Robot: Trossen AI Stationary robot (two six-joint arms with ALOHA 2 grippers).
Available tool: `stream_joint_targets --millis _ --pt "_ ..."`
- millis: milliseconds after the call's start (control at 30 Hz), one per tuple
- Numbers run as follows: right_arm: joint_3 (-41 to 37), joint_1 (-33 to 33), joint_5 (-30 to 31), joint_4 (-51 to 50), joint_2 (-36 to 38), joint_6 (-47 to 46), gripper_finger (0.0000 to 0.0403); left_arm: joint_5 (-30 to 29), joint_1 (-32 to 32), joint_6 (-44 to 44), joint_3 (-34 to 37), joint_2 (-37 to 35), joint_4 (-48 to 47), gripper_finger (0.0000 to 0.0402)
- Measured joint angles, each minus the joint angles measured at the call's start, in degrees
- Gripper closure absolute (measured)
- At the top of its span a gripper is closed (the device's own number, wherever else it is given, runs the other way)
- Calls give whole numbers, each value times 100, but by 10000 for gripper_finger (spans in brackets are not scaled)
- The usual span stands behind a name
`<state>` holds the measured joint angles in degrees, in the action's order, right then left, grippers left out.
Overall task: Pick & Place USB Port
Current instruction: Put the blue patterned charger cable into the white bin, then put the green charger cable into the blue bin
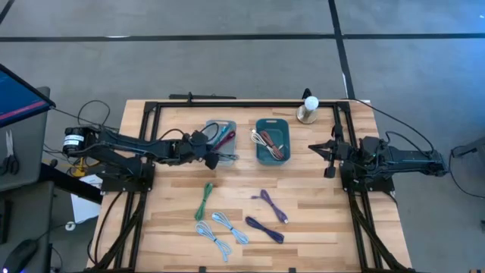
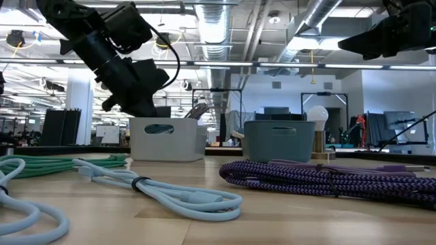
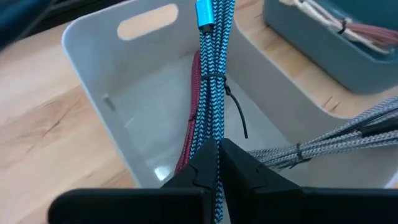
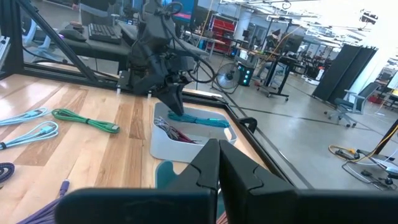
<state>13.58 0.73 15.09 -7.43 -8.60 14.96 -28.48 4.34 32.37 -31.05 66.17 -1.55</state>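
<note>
My left gripper (image 3: 219,146) is shut on a blue-and-black braided USB cable bundle (image 3: 211,74) over the light grey bin (image 3: 93,74). It hangs over the bin's near side in the high view (image 1: 214,158). The bundle is tied with a black tie, and its blue plug (image 3: 204,12) does not reach past the bin's far wall. A red cable (image 3: 194,106) and a grey cable (image 3: 336,140) lie inside the bin. My right gripper (image 1: 322,148) waits shut at the table's right side, holding nothing. My left gripper pinches the blue cable bundle near its one end (image 3: 213,163) between its two fingers. The fingers slant downward from the table's left and lie along the bundle. The bundle stretches away from them across the bin's opening (image 4: 199,119); I cannot tell whether its plug end rests on the rim.
A teal bin (image 1: 261,123) holding cables stands right of the grey bin. A lamp with a white bulb (image 1: 309,106) stands at the far edge. On the near half of the table lie green (image 1: 204,201), light blue (image 1: 220,231) and purple (image 1: 273,205) cable bundles.
</note>
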Motion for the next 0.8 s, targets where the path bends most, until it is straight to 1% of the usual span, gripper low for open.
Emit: stream_joint_targets --millis 167,333,400,467,500,600,733,800 --pt "0 0 0 -1 0 0 403 -13 0 -216 0 0 89 355" --pt "0 0 0 -1 0 0 403 -20 -2 -213 0 0 89 321" --pt "0 0 0 -1 0 0 403 -18 -2 -301 0 -4 123 315" --pt "0 0 0 0 0 0 403 -9 -2 -581 0 -21 272 313" --pt "0 -2 0 1 0 0 403 63 -2 -763 -3 -36 364 313" --pt "0 -2 0 1 0 0 403 636 -4 -1249 -37 -274 404 312" --pt "0 -2 2 -7 0 0 403 1461 -74 -1786 -102 -962 379 312" --pt "0 -2 1 -7 -1 0 403 1663 -144 -1844 -111 -1403 351 312"
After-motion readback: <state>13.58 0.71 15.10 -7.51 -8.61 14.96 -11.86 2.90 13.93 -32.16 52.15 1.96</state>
